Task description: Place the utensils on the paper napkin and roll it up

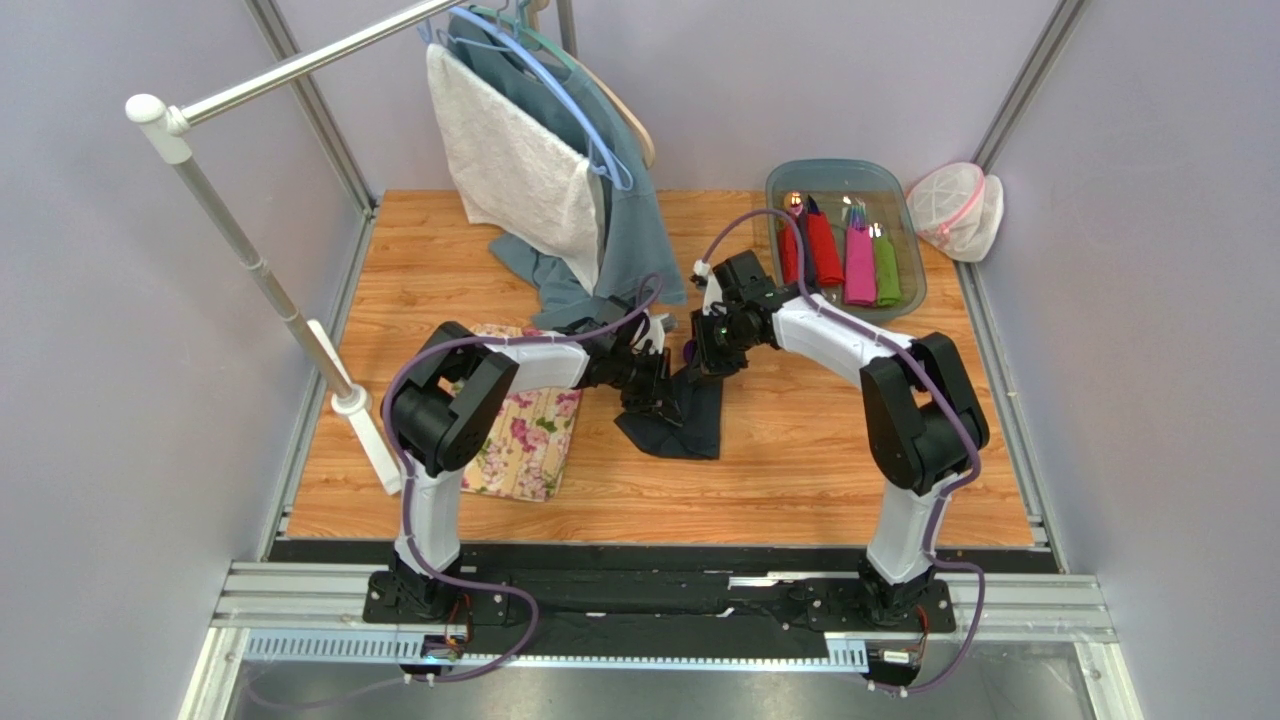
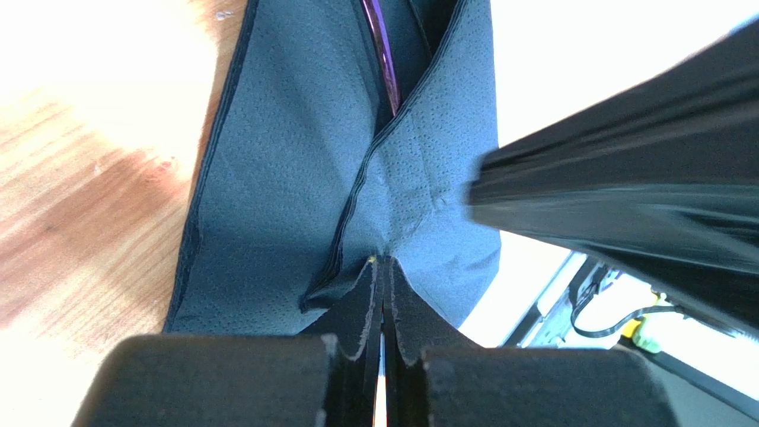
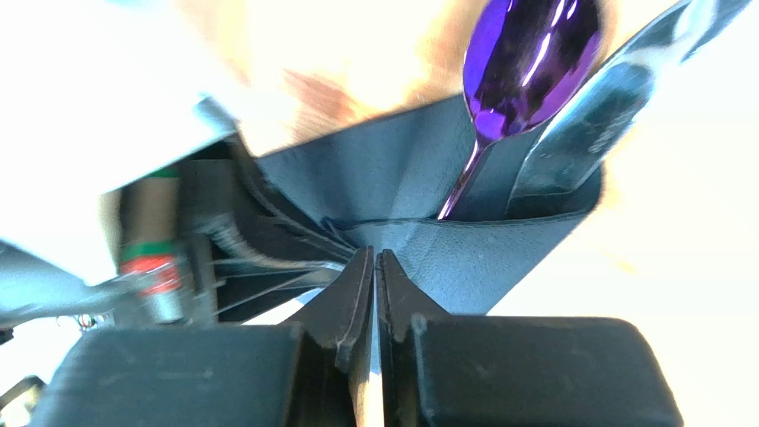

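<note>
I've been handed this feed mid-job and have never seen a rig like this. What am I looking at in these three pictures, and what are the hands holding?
The wide picture comes from a fixed camera above and behind two robot arms bolted to a wooden table; the left arm is on the left. The other two pictures come from a small camera on each wrist, looking out past that arm's own two fingers.

Both arms reach to the middle, where the dark paper napkin lies partly folded. The left hand is shut, pinching an edge of it. The right hand is shut but empty, just above the napkin. A purple spoon and a silver utensil poke out of the napkin.

Also there are a floral mat under the left arm, a tray holding coloured rolls, and a clothes rack.
</note>
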Tool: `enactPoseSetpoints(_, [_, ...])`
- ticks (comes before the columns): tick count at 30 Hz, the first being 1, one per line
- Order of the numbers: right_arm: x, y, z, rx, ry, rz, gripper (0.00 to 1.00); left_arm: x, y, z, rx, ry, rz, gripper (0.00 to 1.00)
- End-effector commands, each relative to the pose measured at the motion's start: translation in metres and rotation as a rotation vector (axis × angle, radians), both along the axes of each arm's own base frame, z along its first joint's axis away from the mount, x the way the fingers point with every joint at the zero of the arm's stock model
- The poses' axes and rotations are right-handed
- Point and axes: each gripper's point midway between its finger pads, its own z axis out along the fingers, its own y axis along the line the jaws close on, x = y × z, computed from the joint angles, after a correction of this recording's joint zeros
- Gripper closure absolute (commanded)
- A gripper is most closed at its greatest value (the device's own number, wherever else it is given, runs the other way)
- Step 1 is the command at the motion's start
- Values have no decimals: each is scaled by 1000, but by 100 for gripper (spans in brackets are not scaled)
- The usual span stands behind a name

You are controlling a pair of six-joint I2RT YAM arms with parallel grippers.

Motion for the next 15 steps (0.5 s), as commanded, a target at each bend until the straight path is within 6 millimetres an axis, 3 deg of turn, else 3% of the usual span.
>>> enactPoseSetpoints(1, [7,-8,19,-30,-57,-21,93,3,7,-16,56,15,28,100])
enactPoseSetpoints(10, [6,-3,1,-17,-12,-34,93,4,7,-16,55,17,27,100])
enactPoseSetpoints(15, [-3,-6,-31,-47,35,-43,93,6,8,-14,50,15,33,100])
